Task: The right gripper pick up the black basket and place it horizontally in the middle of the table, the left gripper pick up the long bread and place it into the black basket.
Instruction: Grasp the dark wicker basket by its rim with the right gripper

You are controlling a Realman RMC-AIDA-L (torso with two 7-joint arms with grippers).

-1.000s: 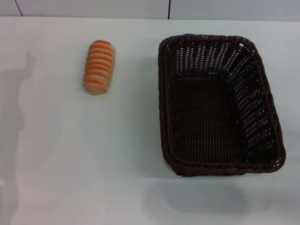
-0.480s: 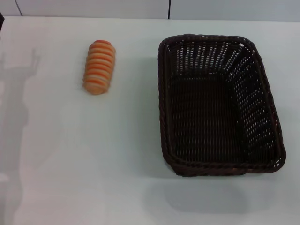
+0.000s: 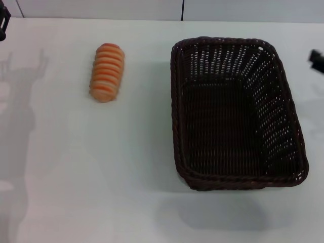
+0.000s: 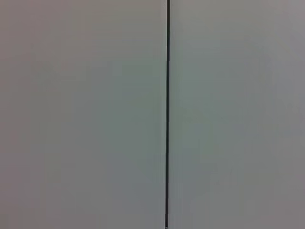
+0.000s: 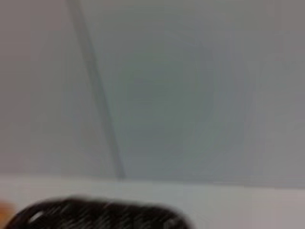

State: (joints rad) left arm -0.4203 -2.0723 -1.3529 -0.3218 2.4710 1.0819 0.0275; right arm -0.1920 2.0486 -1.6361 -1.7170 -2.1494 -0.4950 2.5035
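Observation:
The black basket [image 3: 235, 114] stands on the white table [image 3: 126, 167] at the right, its long side running away from me, empty. Its rim also shows in the right wrist view [image 5: 95, 214]. The long bread [image 3: 107, 72], striped orange and cream, lies on the table at the far left, apart from the basket. A black tip of my left gripper [image 3: 3, 20] shows at the far left edge. A black tip of my right gripper [image 3: 317, 59] shows at the right edge, beside the basket's far right side. Neither touches anything.
A pale wall with a dark vertical seam [image 4: 167, 114] stands behind the table; the left wrist view shows only this. Arm shadows [image 3: 20, 101] fall on the table's left side.
Both gripper tips have come into the head view, the left at the far left edge, the right at the right edge. Basket and bread have not moved.

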